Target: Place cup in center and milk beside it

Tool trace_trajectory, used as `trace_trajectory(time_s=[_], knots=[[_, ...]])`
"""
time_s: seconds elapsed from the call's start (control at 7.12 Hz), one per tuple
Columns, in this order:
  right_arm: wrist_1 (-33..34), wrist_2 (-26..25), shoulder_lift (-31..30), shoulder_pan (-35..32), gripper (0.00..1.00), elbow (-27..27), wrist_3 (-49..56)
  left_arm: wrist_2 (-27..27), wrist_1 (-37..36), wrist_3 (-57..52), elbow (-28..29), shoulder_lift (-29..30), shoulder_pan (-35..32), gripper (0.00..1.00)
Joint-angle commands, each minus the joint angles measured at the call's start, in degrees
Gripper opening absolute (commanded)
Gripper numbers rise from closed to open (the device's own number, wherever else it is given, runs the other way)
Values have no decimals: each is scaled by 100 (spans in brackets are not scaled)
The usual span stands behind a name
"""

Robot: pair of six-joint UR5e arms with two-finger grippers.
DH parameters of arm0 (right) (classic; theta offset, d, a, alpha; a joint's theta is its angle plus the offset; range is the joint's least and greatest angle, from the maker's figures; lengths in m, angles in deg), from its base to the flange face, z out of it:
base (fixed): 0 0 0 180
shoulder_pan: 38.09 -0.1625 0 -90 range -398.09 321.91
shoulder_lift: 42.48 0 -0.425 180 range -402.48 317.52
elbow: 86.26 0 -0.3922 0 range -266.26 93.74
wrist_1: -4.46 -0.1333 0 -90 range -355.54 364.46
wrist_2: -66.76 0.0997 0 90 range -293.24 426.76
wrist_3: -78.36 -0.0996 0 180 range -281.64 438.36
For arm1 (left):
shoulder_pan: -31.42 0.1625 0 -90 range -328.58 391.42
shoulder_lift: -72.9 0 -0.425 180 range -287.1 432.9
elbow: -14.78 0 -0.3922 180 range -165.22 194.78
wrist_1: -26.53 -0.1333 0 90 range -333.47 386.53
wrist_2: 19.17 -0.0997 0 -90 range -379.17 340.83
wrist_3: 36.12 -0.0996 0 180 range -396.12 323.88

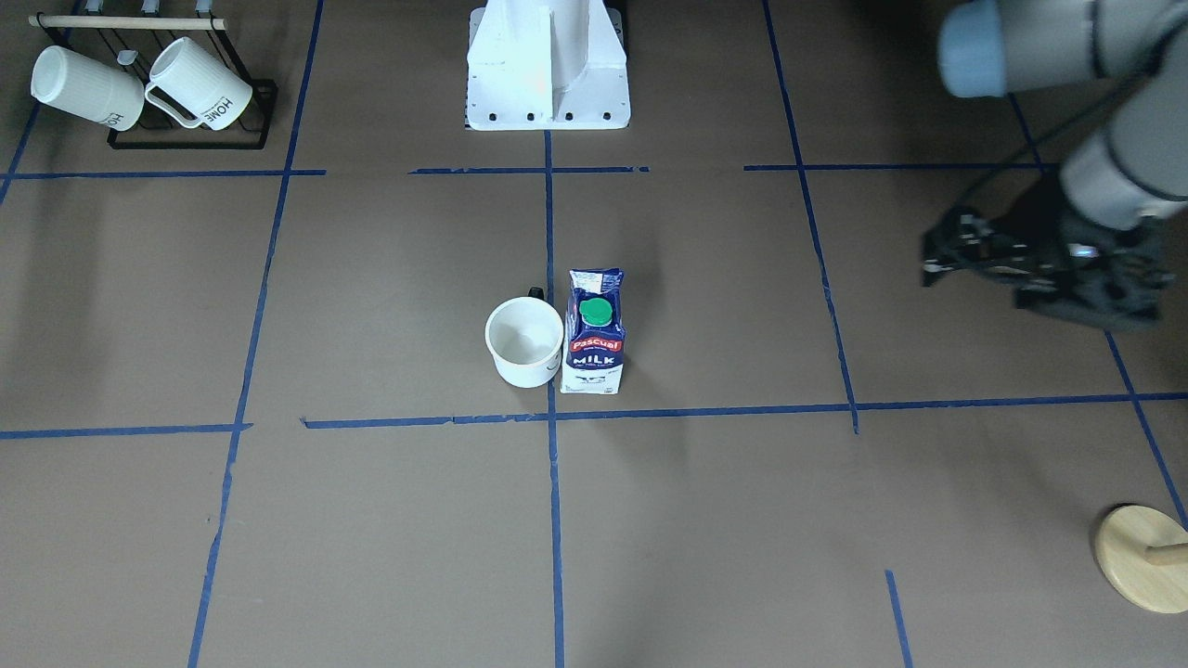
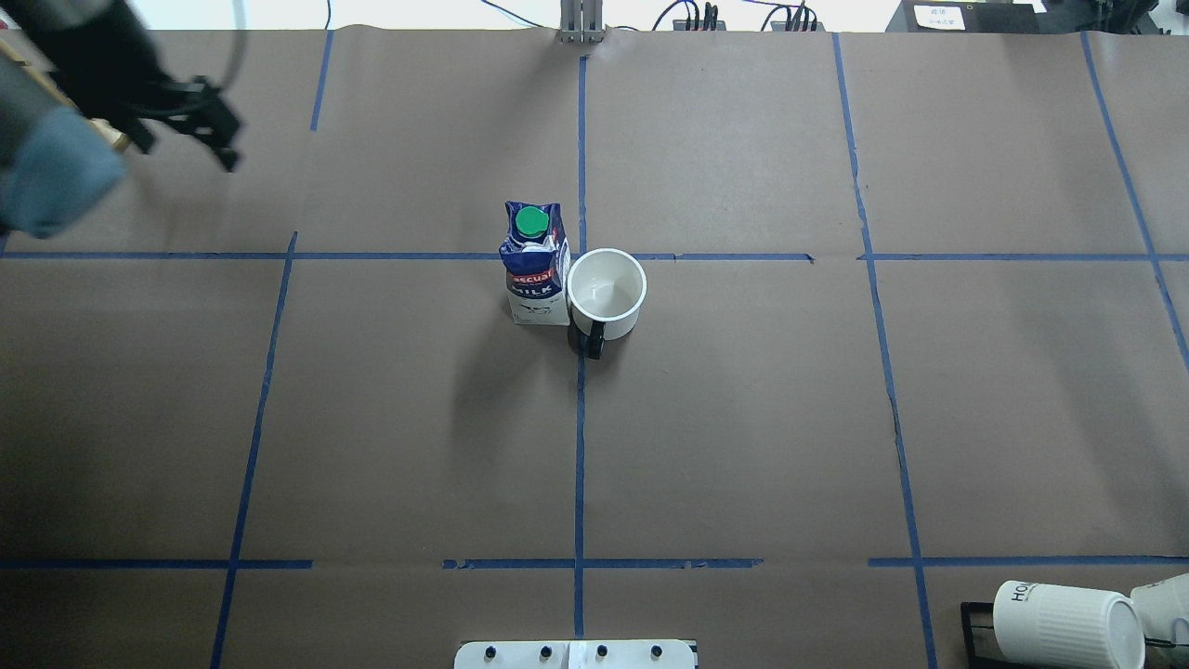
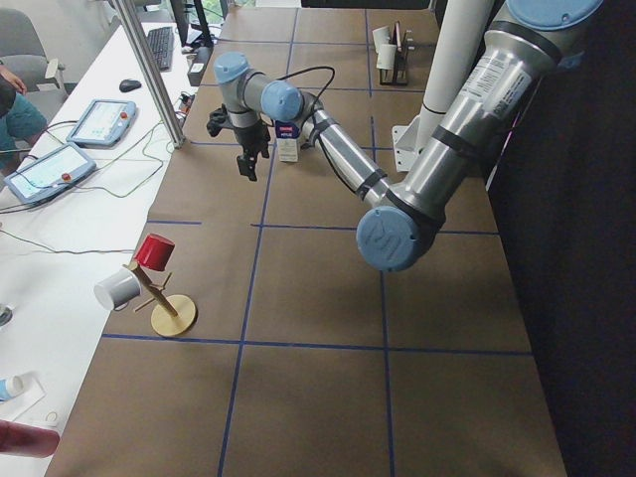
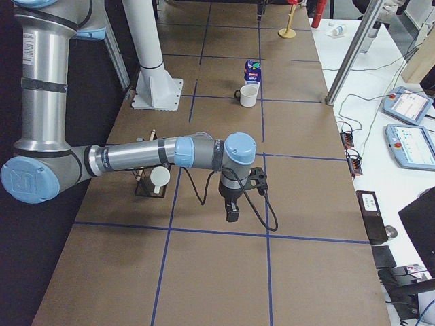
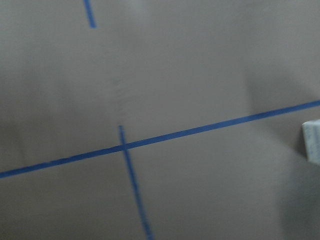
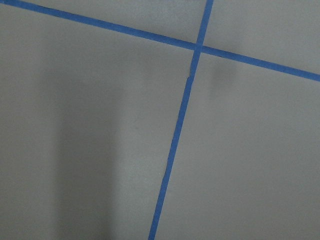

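Brown table (image 2: 743,418), overhead | milk (image 2: 537,265) at cup's (image 2: 607,283) 9 o'clock | left gripper (image 2: 190,139), 10 o'clock, fingers apart; right gripper (image 4: 232,210): cannot tell | likely best: exit high, sparing milk.

milk carton (image 1: 595,332): "Pascual", "MILK" | ribbed white mug (image 1: 200,85): "HOME"

Brown paper-covered counter (image 5: 210,55), image blurred. One long blue tape line (image 5: 215,125) runs across; a shorter blue tape line (image 5: 136,195) meets it. Short blue tape stub (image 5: 90,12) at top. White boxy corner (image 5: 313,141) at right edge, unidentifiable.
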Motion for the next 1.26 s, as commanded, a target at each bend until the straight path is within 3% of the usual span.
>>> trace_trajectory(time_s=[0.0, 0.28, 0.42, 0.7, 1.12], knots=[[2, 1, -44, 0, 98, 115, 24, 161, 68, -1596, 17, -1250, -1075, 100], [-7, -8, -219, -26, 99, 124, 7, 100, 346, -1637, 192, -2166, -1475, 100], [-7, -8, -238, -27, 99, 116, -2, 135, 863, -1646, 394, -2283, -1719, 100], [-7, 1, -247, -27, 99, 115, -2, 153, 1576, -2057, 466, -3080, -1809, 100], [-7, 10, -290, -27, 100, 89, 7, 144, 1597, -2015, 439, -3093, -1853, 100]])
